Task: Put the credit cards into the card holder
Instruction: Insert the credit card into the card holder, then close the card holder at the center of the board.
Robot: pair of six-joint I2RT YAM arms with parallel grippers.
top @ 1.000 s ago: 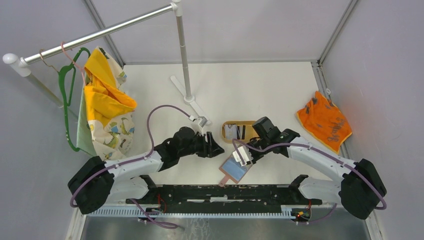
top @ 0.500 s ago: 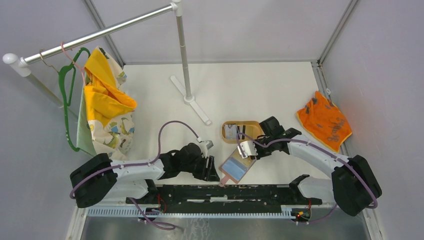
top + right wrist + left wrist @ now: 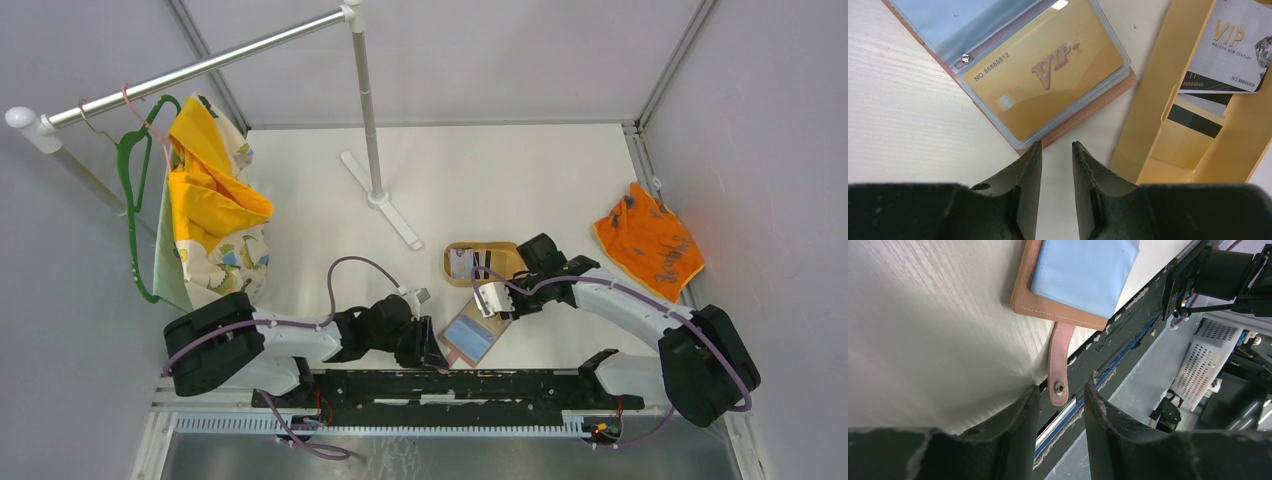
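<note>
Sees holder (image 3: 470, 338) open on desk (image 3: 500, 180) beside tray (image 3: 1148, 110), gold card (image 3: 1043, 75) sleeved, more cards (image 3: 1228, 55) in tray; finds left hand (image 3: 1060, 392) part-open, empty, lined up on limp snap tab (image 3: 1058, 360), right hand (image 3: 1056, 150) narrowly open, empty; judges cards light, stiff, slick: pinch by edge.

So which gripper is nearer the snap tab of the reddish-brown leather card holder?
Left. The left gripper straddles the snap tab; the right gripper is at the opposite end of the card holder, beside the tan tray.
</note>
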